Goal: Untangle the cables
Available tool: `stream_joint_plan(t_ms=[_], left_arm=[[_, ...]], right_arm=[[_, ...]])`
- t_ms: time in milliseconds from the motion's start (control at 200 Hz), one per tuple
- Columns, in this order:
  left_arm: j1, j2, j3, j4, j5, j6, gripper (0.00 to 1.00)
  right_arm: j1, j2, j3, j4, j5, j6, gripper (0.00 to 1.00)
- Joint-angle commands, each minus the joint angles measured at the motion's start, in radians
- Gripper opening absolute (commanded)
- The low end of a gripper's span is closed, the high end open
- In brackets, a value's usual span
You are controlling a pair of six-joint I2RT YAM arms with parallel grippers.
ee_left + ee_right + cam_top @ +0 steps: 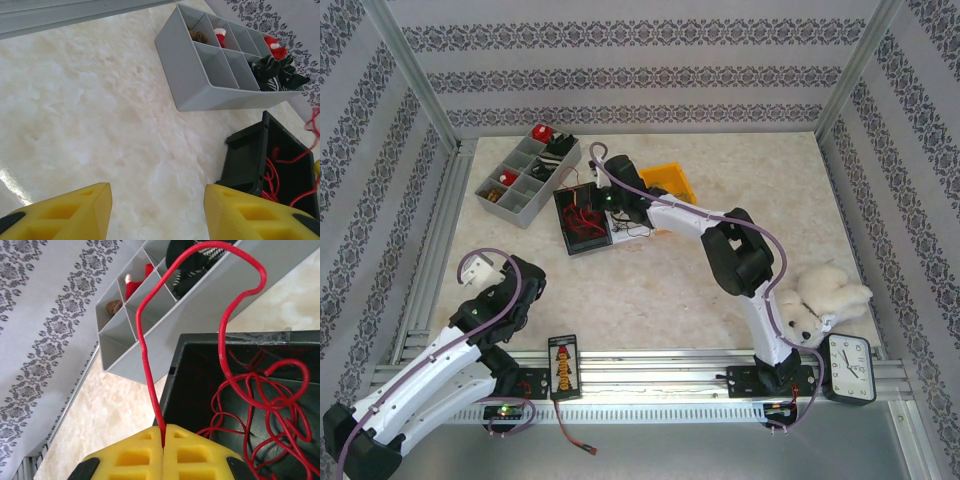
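A: Though half open over bare table (100, 100), grips nothing. Meaning the left gripper (157, 200), close to the front rail (650, 360) and well apart from the tangle.

B: Agreed. Looks toward the black bin (245, 160) from the side, red loops visible inside.

A: Further in, the right gripper (162, 437): pinched shut on one red cable (145, 340), right at the fingertips.

B: Which way from the pads (135, 455)?

A: Straight out ahead, then up in a tall arch across the wall of the grey organiser (200, 325), and back down into the black bin among the rest of the cables (270, 405).

B: So long axis along the finger line, far end buried in the knot of loops.

A: Seems so. Cannot tell any blue or black strands in there; mostly red on show against black plastic.

B: Nearer arm?

A: Right, clearly. Hangs at the bin's right side in the overhead view, already on the strand. Left well short.

B: Then probably calls for a pull away from the bin, along the strand, toward open table, until free of the loops.

A: Risk, as a guess: drags the whole bundle out, or tips the bin, with nothing pinning either down.

B: Could bring the left in to steady the bin. Beyond that, among other things, the organiser with its odds and ends, and a yellow bin (670, 180) behind the right wrist.
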Motion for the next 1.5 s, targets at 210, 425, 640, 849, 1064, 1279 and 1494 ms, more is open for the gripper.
stream_joint_plan(t_ms=[210,425,640,849,1064,1279,1494], left_arm=[[0.018,0.007,0.018,0.027,-0.017,0.034,0.52],[0.022,0.003,0.015,0.029,-0.021,0.040,0.52],[0.022,-0.004,0.015,0.023,-0.027,0.040,0.52],[0.023,-0.007,0.014,0.020,-0.034,0.044,0.52],[0.025,-0.001,0.015,0.029,-0.027,0.052,0.52],[0.025,0.006,0.016,0.035,-0.019,0.060,0.52],[0.025,0.009,0.016,0.036,-0.010,0.059,0.52]], right_arm=[[0.016,-0.101,-0.164,0.020,-0.024,0.018,0.00],[0.028,-0.116,-0.222,-0.014,0.012,0.030,0.00],[0.033,-0.083,-0.170,-0.112,0.044,0.016,0.00],[0.037,-0.077,-0.187,-0.156,0.068,0.021,0.00],[0.039,-0.073,-0.196,-0.183,0.099,0.024,0.00],[0.040,-0.046,-0.144,-0.227,0.125,0.018,0.00],[0.040,0.014,-0.040,-0.281,0.143,0.007,0.00]])
